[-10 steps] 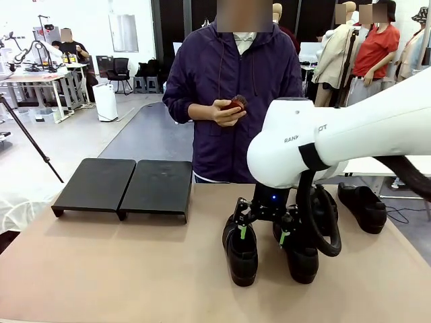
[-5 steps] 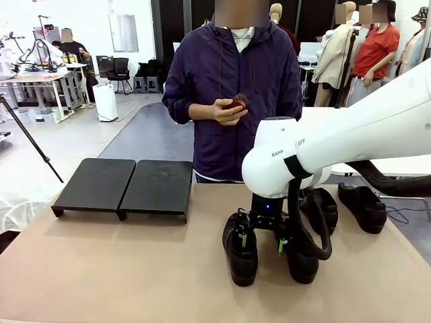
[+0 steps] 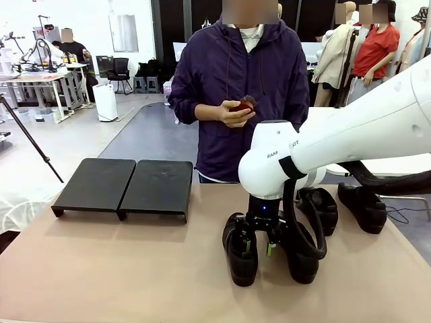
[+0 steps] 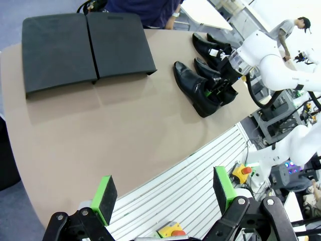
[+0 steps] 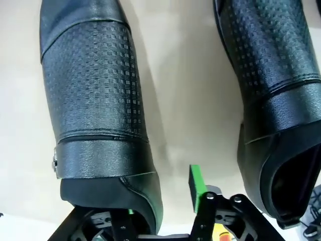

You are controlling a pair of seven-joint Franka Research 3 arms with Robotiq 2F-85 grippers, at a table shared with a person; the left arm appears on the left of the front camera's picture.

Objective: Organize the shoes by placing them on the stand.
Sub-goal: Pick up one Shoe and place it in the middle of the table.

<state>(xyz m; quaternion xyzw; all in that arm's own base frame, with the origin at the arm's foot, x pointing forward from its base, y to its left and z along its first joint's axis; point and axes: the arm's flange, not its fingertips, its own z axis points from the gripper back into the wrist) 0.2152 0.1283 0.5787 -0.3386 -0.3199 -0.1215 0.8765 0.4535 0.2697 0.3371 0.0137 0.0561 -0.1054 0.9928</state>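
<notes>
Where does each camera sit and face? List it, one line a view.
Front: fixed on the robot's side, facing across the table at the person; the right arm reaches down to the shoes.
Left wrist: high over the near edge, looking down at the stand; the left end effector open at bottom.
Right wrist: close above two shoes, looking down; the right end effector, one pad beside a heel.
Front and left wrist share stand, shoes, right arm.

The white right arm [image 3: 363, 128] has a black band, looping cable, possibly "RAN" lettering, and a green-padded end effector [image 3: 258, 247].
</notes>
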